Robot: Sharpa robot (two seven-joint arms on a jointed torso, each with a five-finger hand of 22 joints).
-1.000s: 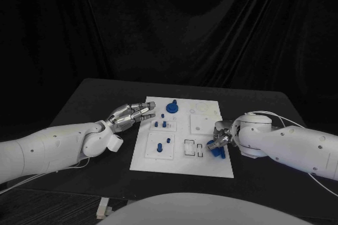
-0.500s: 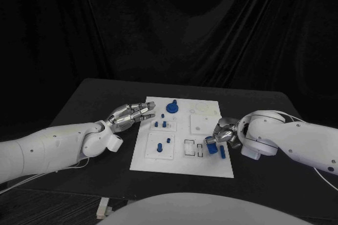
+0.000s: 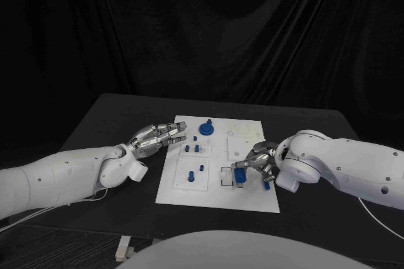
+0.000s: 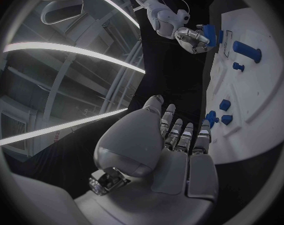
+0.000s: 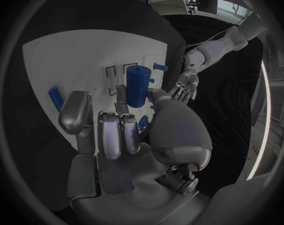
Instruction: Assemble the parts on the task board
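A white rectangular task board (image 3: 220, 190) lies on a black table (image 3: 110, 114), between the robot's two silver hands.

The right hand (image 3: 257, 160) is over the board's near right part. It grips a blue cylinder (image 3: 240, 175), a smooth, round-sided piece of solid deep blue, standing roughly upright in the fingers. In the right wrist view the blue cylinder (image 5: 136, 85) rises just past the fingertips (image 5: 121, 96), with the thumb against its side, right by two narrow black-outlined rectangular slots (image 5: 119, 77) in the board. A second, slimmer blue peg (image 3: 267, 185) lies on the board just beside this hand, on the side away from the other hand.

The left hand (image 3: 157, 135) hangs just off the board's left edge, holding nothing. Its fingers are stretched forward side by side, with only narrow gaps between them, pointing toward the board. Just past its fingertips, several small blue pegs (image 3: 192, 147) stand on the board. Farther out from that hand, toward the far end of the board, stands a round blue knob-shaped part (image 3: 206, 128). Nearer the robot, between the two hands, a short rounded blue pin (image 3: 191, 176) stands in a square white inset of the board.
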